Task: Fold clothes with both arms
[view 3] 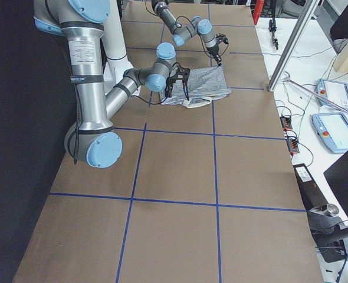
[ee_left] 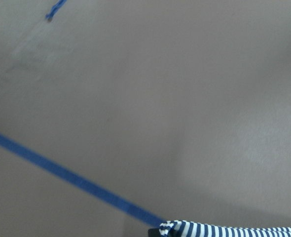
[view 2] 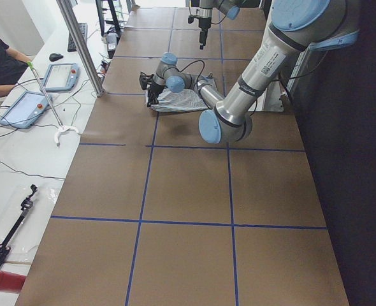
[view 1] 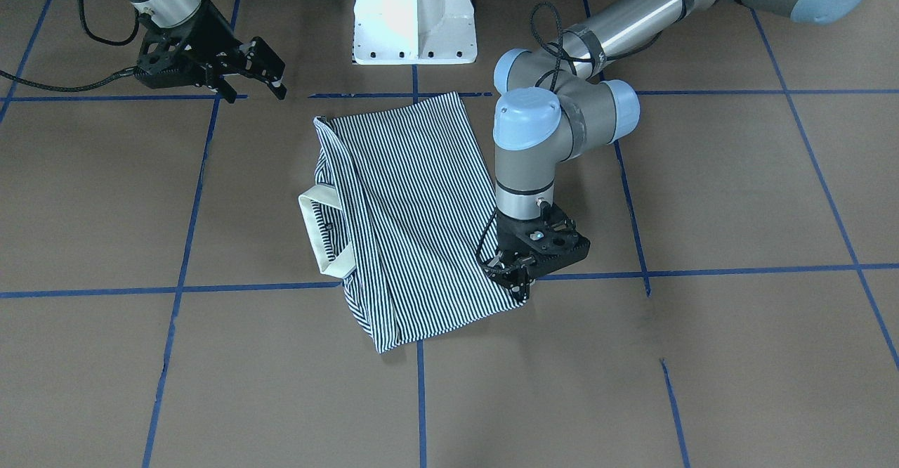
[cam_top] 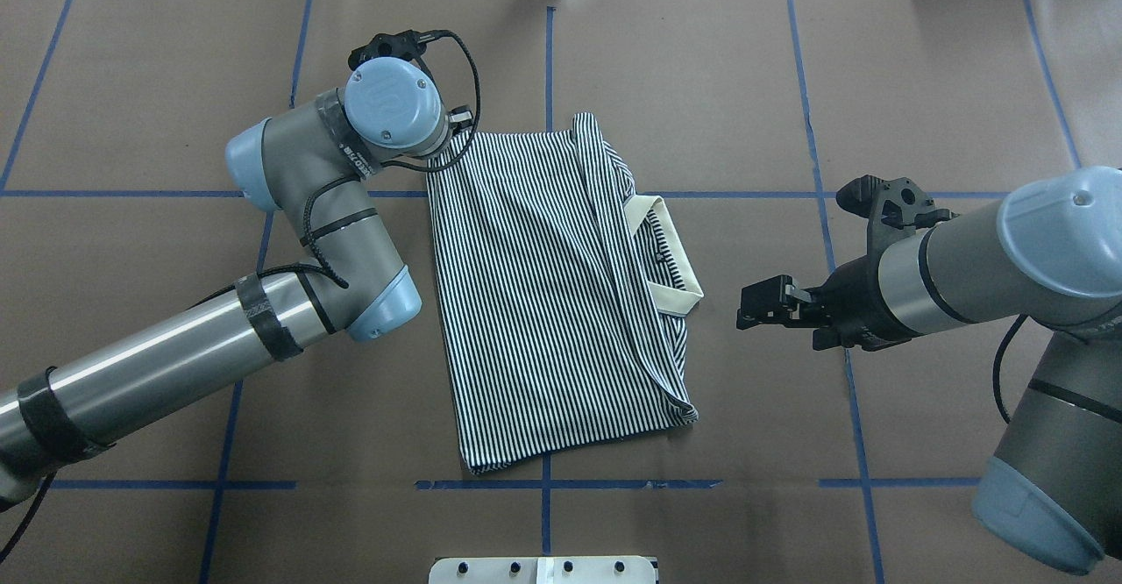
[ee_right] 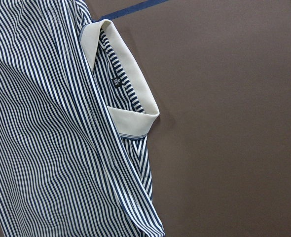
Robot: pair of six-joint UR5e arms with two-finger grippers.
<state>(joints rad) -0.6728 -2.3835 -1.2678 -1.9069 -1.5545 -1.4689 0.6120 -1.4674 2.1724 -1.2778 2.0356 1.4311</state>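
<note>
One shirt (view 1: 414, 201) corner, tight in left gripper (view 1: 523, 288)

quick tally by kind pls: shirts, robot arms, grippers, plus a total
striped polo shirt: 1
robot arms: 2 (left arm, right arm)
grippers: 2 (left gripper, right gripper)
total: 5
</note>
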